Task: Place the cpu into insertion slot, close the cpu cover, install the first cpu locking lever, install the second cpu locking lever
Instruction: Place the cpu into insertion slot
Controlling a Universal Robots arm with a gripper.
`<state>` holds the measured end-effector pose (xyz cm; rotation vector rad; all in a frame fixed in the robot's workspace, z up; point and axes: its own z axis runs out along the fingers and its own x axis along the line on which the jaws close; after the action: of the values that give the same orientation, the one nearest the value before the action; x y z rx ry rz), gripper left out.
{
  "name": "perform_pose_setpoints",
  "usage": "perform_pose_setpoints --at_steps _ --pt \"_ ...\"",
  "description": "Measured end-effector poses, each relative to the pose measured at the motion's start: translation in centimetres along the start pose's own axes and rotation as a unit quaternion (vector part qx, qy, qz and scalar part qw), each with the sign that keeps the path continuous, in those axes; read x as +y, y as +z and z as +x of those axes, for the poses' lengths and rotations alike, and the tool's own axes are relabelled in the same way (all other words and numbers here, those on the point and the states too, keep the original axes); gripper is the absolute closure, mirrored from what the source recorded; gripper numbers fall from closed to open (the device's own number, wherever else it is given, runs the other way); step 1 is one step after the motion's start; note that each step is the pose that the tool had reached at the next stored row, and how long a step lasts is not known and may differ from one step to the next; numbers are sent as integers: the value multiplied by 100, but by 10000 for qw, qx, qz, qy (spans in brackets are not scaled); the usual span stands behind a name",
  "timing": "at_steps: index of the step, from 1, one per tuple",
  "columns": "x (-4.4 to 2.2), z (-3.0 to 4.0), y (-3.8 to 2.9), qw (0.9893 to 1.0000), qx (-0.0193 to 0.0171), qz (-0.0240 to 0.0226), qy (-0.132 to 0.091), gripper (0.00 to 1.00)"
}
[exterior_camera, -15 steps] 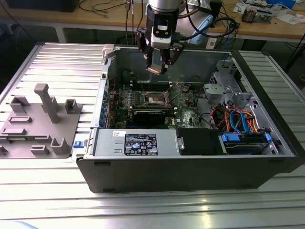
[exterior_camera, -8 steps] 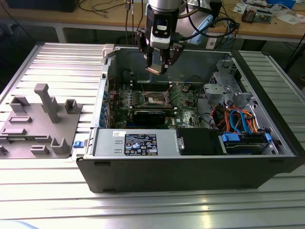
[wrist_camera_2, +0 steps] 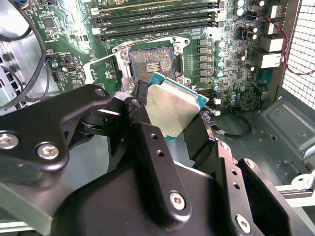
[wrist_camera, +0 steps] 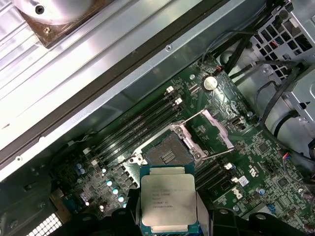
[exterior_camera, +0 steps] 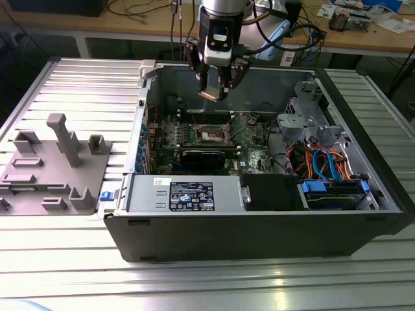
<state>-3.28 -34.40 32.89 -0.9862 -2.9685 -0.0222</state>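
Note:
My gripper (exterior_camera: 213, 94) hangs above the open computer case, shut on the cpu (wrist_camera: 167, 200), a flat square chip with a silver top face and green edge, also seen as the cpu (wrist_camera_2: 173, 108). Below it on the green motherboard lies the insertion slot (wrist_camera: 167, 153), open, with a dark centre and silver rim; in the second wrist view the insertion slot (wrist_camera_2: 151, 61) sits just beyond the chip. The cpu cover (wrist_camera: 211, 129) stands swung open beside the socket, with thin locking levers raised at its sides. In the exterior view the insertion slot (exterior_camera: 211, 133) lies well below the cpu (exterior_camera: 211, 94).
Long black memory slots (wrist_camera: 140, 125) run beside the socket. A black card (exterior_camera: 204, 157) and the power supply box (exterior_camera: 188, 193) sit nearer the case front. A drive cage with coloured cables (exterior_camera: 321, 162) fills the exterior view's right. A grey fixture (exterior_camera: 55, 165) stands outside the case.

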Motion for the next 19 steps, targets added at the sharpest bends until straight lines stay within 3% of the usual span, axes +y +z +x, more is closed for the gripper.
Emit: perform_pose_setpoints --at_steps 19 --pt "0 0 0 9999 -1 -2 103 46"
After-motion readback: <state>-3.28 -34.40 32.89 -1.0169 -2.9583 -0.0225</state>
